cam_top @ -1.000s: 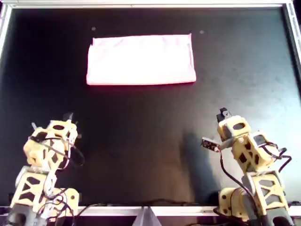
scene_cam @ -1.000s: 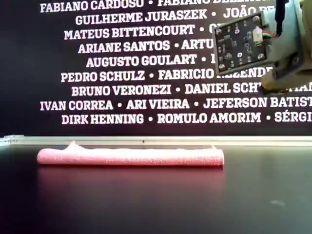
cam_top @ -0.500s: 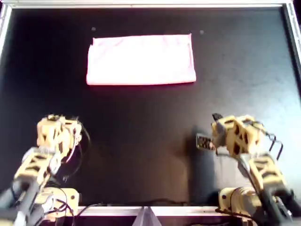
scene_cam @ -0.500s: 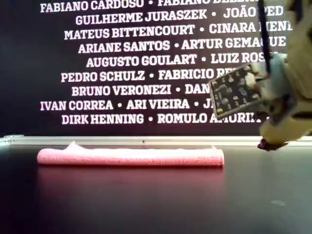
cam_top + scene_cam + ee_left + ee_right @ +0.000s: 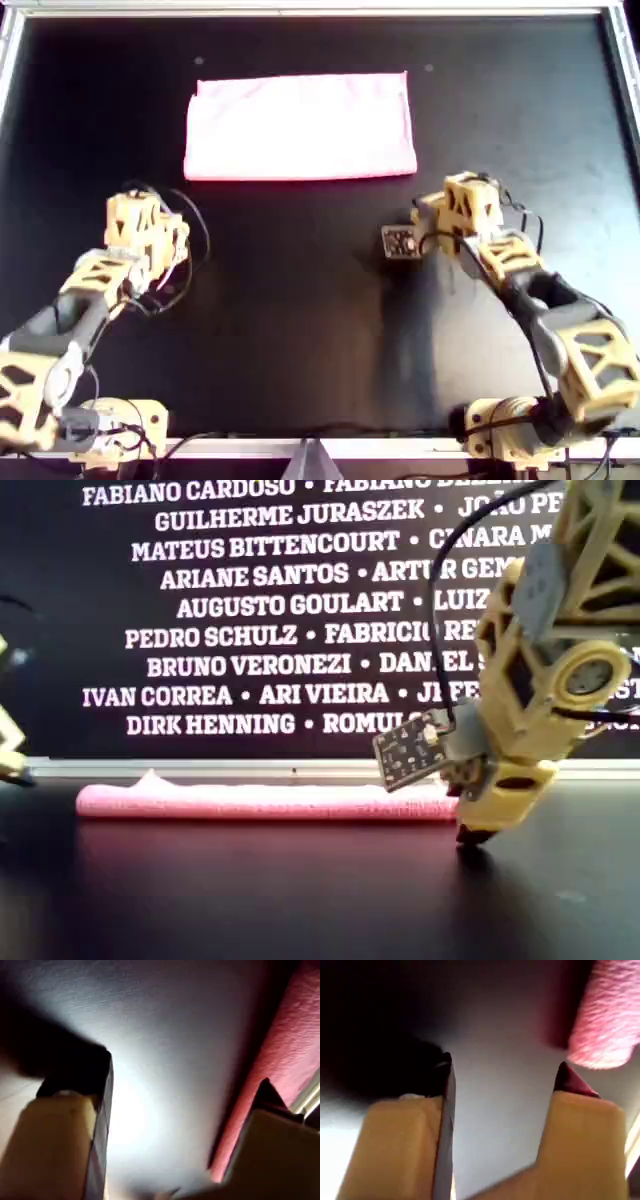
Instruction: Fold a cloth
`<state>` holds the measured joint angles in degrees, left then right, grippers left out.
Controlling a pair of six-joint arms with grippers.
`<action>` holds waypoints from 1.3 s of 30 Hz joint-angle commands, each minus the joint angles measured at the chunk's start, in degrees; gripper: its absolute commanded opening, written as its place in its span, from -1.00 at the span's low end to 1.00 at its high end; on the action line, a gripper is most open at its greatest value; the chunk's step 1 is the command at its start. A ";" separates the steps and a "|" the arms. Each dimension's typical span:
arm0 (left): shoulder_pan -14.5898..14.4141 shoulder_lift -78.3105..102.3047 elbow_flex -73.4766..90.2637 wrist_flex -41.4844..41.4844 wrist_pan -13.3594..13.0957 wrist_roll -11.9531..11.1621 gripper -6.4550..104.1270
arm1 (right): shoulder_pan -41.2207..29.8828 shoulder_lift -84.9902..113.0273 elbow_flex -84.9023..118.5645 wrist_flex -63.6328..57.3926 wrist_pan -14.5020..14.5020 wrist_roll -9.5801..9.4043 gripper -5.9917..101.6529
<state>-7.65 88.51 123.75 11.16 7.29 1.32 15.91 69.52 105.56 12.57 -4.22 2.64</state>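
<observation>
Your 2 arms have advanced toward the cloth [image 5: 300, 126], left gripper [image 5: 140, 205] and right gripper [image 5: 462, 195] both with fingers apart and empty; the next fold looks imminent.

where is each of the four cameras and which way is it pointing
Overhead view: high above, looking straight down on the cloth, both arms reaching toward it.
Exterior view: low at table level, facing the name wall; cloth edge-on, one arm in front.
Left wrist view: on the left gripper, jaws apart, cloth beyond.
Right wrist view: on the right gripper, jaws apart, cloth corner ahead.
All four share the cloth.
</observation>
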 commanded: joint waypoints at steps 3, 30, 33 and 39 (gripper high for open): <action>0.35 -10.81 -13.62 -1.49 -0.35 0.18 0.92 | 0.35 -5.19 -14.15 -2.20 0.53 -0.44 0.50; 0.35 -32.08 -40.69 -1.41 -0.62 0.26 0.91 | 0.53 -20.74 -36.12 -2.20 -0.44 -0.44 0.49; 0.35 -33.57 -42.63 -1.41 -0.62 0.26 0.91 | 0.53 -22.24 -39.02 -2.11 -0.44 -0.18 0.49; 0.35 -34.28 -43.77 -1.41 0.00 0.35 0.91 | 1.49 -24.35 -41.66 -2.11 -0.44 -0.44 0.49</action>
<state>-7.65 54.40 81.30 9.76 7.03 1.32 16.70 43.59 68.38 12.57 -4.48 2.46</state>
